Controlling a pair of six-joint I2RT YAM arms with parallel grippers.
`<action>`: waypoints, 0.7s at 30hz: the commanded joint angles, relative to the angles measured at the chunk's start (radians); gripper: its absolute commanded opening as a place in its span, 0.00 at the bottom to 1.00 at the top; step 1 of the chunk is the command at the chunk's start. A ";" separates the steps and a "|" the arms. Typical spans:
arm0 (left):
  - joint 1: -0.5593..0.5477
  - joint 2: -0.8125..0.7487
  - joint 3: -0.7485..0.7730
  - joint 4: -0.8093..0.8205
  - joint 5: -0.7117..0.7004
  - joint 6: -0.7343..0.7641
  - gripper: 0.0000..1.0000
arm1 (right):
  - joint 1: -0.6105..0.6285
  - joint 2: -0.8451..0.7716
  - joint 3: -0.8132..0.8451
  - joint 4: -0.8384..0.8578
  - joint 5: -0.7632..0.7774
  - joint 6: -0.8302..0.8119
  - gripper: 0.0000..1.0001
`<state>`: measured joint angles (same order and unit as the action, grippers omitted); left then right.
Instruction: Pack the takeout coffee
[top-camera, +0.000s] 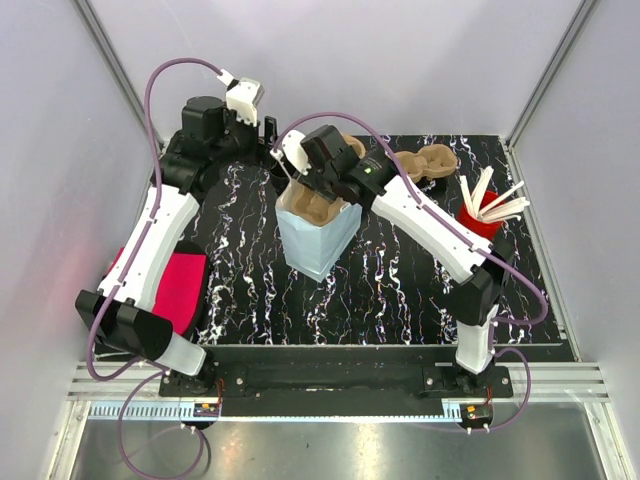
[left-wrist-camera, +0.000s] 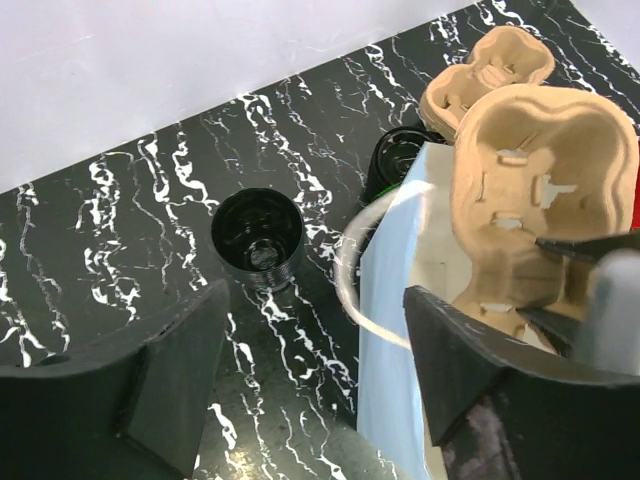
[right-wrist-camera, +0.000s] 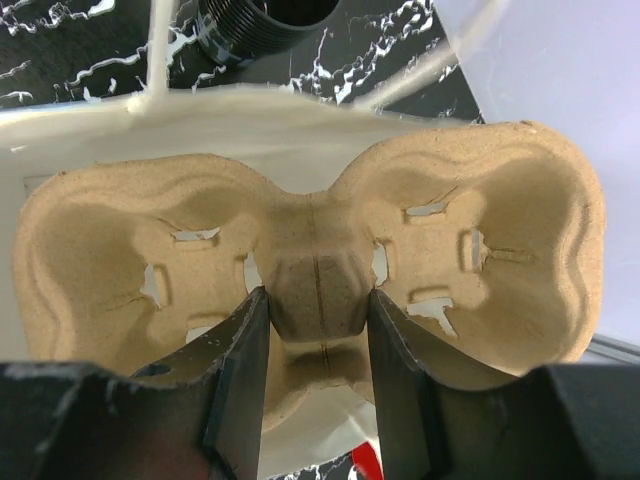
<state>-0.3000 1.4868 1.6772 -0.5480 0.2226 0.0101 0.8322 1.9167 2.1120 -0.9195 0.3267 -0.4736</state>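
A light blue paper bag (top-camera: 312, 240) stands open at the table's middle. My right gripper (top-camera: 322, 185) is shut on the centre ridge of a brown cardboard cup carrier (right-wrist-camera: 480, 250) and holds it in the bag's mouth (right-wrist-camera: 250, 105). In the left wrist view the carrier (left-wrist-camera: 545, 190) tilts out of the bag (left-wrist-camera: 390, 330). My left gripper (left-wrist-camera: 315, 370) is open at the bag's far left edge, its fingers either side of the bag's wall and white handle (left-wrist-camera: 365, 300). Two black cups (left-wrist-camera: 257, 240) (left-wrist-camera: 400, 155) stand on the table behind the bag.
A second cardboard carrier (top-camera: 425, 163) lies at the back right. A red cup of wooden stirrers (top-camera: 485, 212) stands at the right edge. A red pad (top-camera: 175, 285) lies at the left, partly under the left arm.
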 joint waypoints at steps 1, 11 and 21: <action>-0.004 0.012 0.009 0.071 0.024 -0.007 0.73 | 0.028 -0.082 -0.044 0.105 0.026 -0.022 0.44; -0.004 0.021 0.001 0.076 0.031 -0.038 0.45 | 0.058 -0.125 -0.133 0.153 0.043 -0.033 0.44; -0.004 0.009 -0.016 0.083 0.032 -0.045 0.26 | 0.056 -0.136 -0.170 0.140 -0.009 0.032 0.43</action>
<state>-0.3019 1.5120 1.6749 -0.5220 0.2356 -0.0273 0.8787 1.8362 1.9381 -0.8082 0.3435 -0.4767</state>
